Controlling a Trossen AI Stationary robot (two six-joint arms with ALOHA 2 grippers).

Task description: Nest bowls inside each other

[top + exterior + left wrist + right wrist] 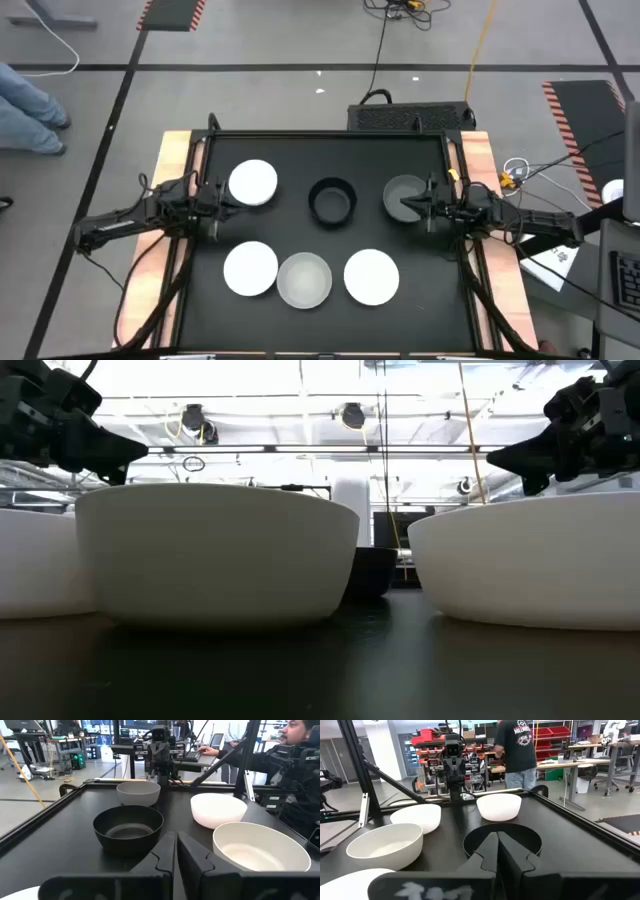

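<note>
Six bowls rest on their bases on the black table. In the far row are a white bowl [252, 183], a black bowl [332, 200] and a dark grey bowl [404, 196]. In the near row are a white bowl [250, 268], a pale grey translucent bowl [304, 279] and a white bowl [371, 276]. My left gripper [222, 195] is shut and hovers at the table's left, beside the far white bowl, pointing at the black bowl [128, 827]. My right gripper [410, 206] is shut and hovers over the dark grey bowl's right part [138, 792], clear of it.
A raised black rim [330, 133] frames the table, with wooden boards [170, 160] along both sides. Both grippers [90, 450] [520, 460] hang well above the bowls' rims. People stand and sit beyond the table [295, 740] [517, 750].
</note>
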